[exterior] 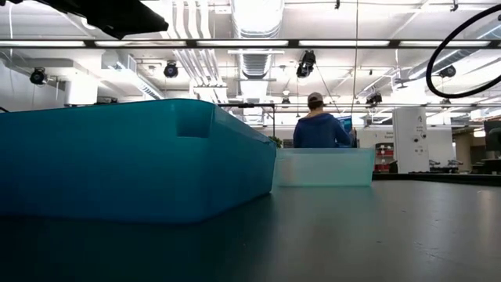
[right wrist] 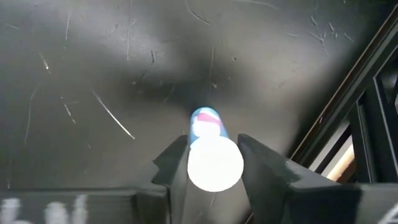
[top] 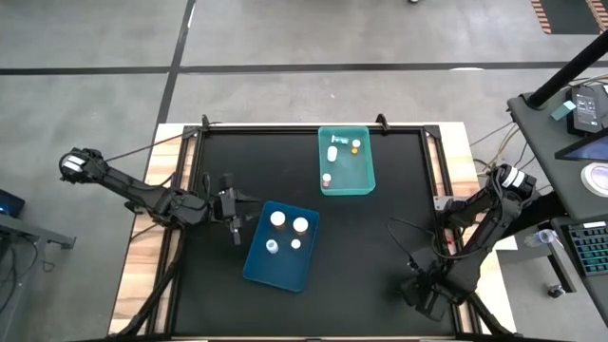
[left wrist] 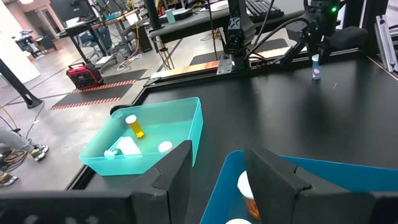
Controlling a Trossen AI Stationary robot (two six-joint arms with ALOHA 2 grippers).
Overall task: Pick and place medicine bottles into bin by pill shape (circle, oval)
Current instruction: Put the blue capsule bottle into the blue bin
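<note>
Black bench (top: pixel 380 256): right end effector (right wrist: pixel 213 163) near its front right corner grips a white-capped bottle (right wrist: pixel 214 163), label partly hidden. Left end effector (left wrist: pixel 217 180) open beside blue bin (top: pixel 256 271).

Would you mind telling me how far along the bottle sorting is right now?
Nearly done, it seems. Four bottles sit in the blue bin and about four in the teal bin. The right claw brackets one last bottle, not visibly lifted. The left claw waits, open, beside the blue bin. That bottle still needs binning.
</note>
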